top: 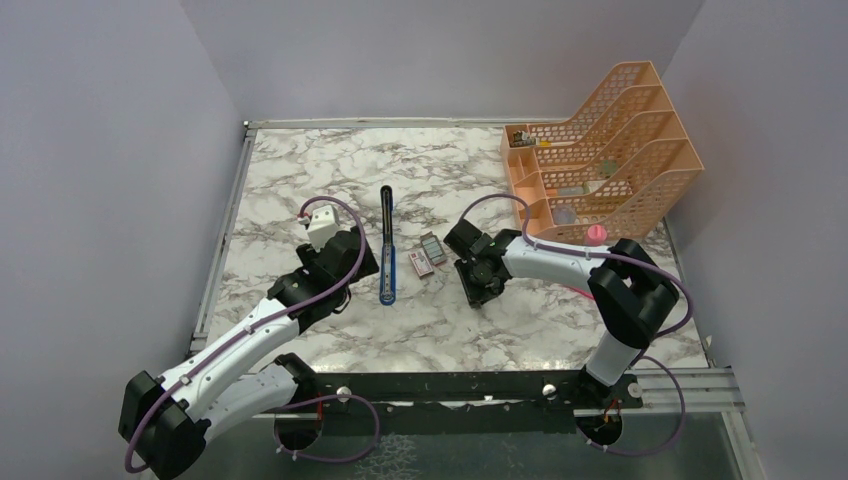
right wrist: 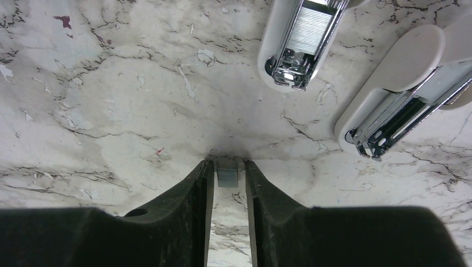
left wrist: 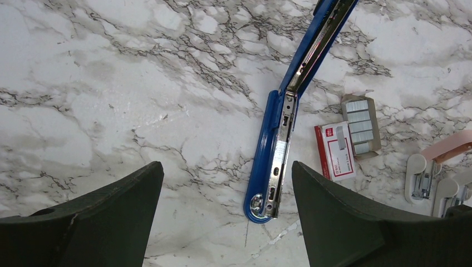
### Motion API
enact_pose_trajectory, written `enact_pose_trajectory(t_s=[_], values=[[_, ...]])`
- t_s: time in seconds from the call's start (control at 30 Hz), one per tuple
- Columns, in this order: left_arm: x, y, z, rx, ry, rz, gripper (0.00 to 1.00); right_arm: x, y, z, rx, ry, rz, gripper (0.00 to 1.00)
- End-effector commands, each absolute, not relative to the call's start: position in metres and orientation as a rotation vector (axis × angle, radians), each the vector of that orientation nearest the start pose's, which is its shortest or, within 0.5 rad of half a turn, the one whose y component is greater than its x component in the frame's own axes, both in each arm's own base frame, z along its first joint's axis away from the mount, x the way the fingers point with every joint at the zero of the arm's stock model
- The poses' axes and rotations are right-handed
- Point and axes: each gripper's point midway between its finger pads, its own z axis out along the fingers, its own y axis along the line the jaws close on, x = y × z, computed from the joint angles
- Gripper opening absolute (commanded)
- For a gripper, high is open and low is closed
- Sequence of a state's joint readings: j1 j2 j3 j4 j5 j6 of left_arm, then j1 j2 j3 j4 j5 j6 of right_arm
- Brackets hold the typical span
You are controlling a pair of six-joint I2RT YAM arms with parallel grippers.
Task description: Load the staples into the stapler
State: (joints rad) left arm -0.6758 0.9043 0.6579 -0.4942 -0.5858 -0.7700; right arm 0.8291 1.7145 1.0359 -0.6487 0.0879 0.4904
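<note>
The blue stapler (top: 387,250) lies opened out flat at the table's middle; its silvery channel shows in the left wrist view (left wrist: 281,161). The pink-and-white staples box (top: 420,263) and the grey tray of strips (top: 432,247) lie just right of it, also in the left wrist view: the box (left wrist: 335,151), the tray (left wrist: 360,125). My left gripper (left wrist: 225,167) is open and empty, hovering to the left of the stapler. My right gripper (right wrist: 227,165) is closing on a small silvery staple strip (right wrist: 227,177), low over the table right of the box (top: 480,285).
An orange desk organizer (top: 600,150) stands at the back right. Two small white staplers lie beside my right gripper (right wrist: 303,39) (right wrist: 401,94); they also show at the right edge of the left wrist view (left wrist: 423,178).
</note>
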Motion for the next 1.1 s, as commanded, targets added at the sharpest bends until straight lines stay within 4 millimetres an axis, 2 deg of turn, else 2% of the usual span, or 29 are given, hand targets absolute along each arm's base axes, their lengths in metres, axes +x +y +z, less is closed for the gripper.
enact_pose_trajectory(t_s=[0.0,0.17,0.3,0.5,0.7,0.87,1.07], values=[[0.255,-0.113,0.144,-0.389,2.120,-0.181,0.86,0.207,0.238,0.014,-0.435,2.856,0.156,0.31],[0.254,-0.113,0.144,-0.389,2.119,-0.183,0.86,0.207,0.235,0.012,-0.399,2.857,0.133,0.23],[0.254,-0.113,0.145,-0.390,2.116,-0.185,0.86,0.214,0.232,0.019,-0.345,2.821,0.112,0.21],[0.253,-0.113,0.144,-0.386,2.118,-0.188,0.86,0.241,0.227,0.057,-0.200,2.672,0.114,0.22],[0.254,-0.113,0.144,-0.388,2.118,-0.189,0.86,0.270,0.199,0.087,-0.014,2.562,0.094,0.23],[0.254,-0.114,0.144,-0.385,2.121,-0.189,0.86,0.285,0.180,0.089,0.063,2.533,0.070,0.23],[0.254,-0.114,0.144,-0.384,2.122,-0.188,0.86,0.289,0.174,0.078,0.091,2.542,0.072,0.23]])
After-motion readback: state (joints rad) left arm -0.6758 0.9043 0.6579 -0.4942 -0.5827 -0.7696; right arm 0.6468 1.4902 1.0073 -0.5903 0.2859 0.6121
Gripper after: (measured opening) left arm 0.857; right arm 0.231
